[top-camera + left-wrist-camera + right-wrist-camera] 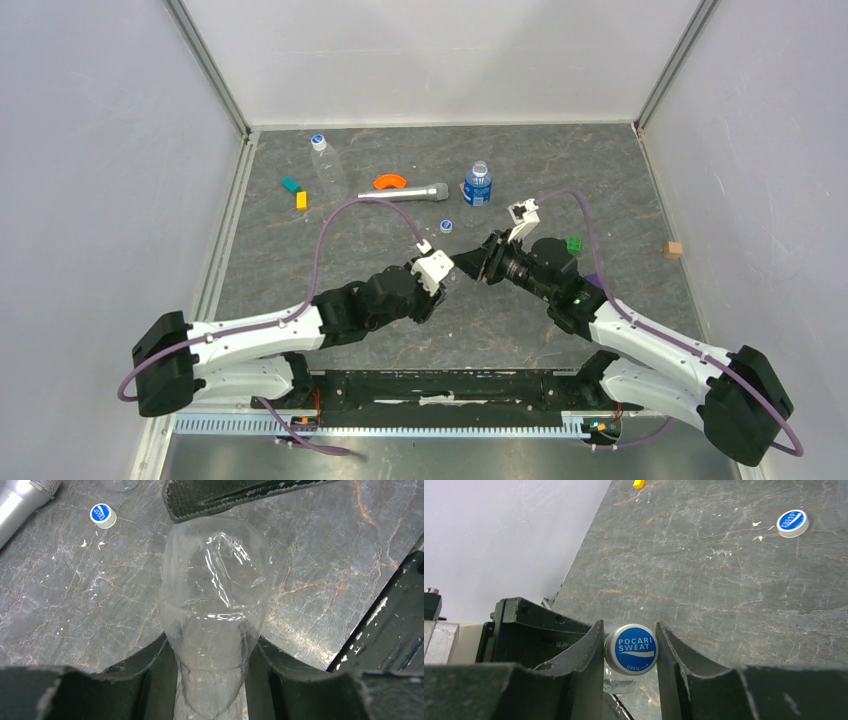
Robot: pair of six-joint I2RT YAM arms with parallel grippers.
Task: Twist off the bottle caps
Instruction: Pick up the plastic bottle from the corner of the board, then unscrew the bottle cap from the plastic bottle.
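Observation:
A clear unlabelled bottle [215, 595] hangs above the table between both arms. My left gripper [211, 652] is shut on its body, the fingers [150, 670] pressing each side. My right gripper [629, 636] is shut on this bottle's blue-topped cap [630, 649], which sits on the neck. In the top view the two grippers, left [447, 270] and right [472, 264], meet at mid-table. A loose cap [446, 226] lies on the table beyond them, also the loose cap [792, 523]. A second clear bottle [322, 165] lies at the back left with its cap [318, 141] on. A blue-labelled bottle [478, 186] stands uncapped.
A silver microphone-like cylinder [405, 193] and an orange curved piece [389, 181] lie at the back centre. Green [291, 185] and yellow [301, 200] blocks sit at the back left. A green block [574, 243] and a wooden cube [674, 249] are at the right. White walls enclose three sides.

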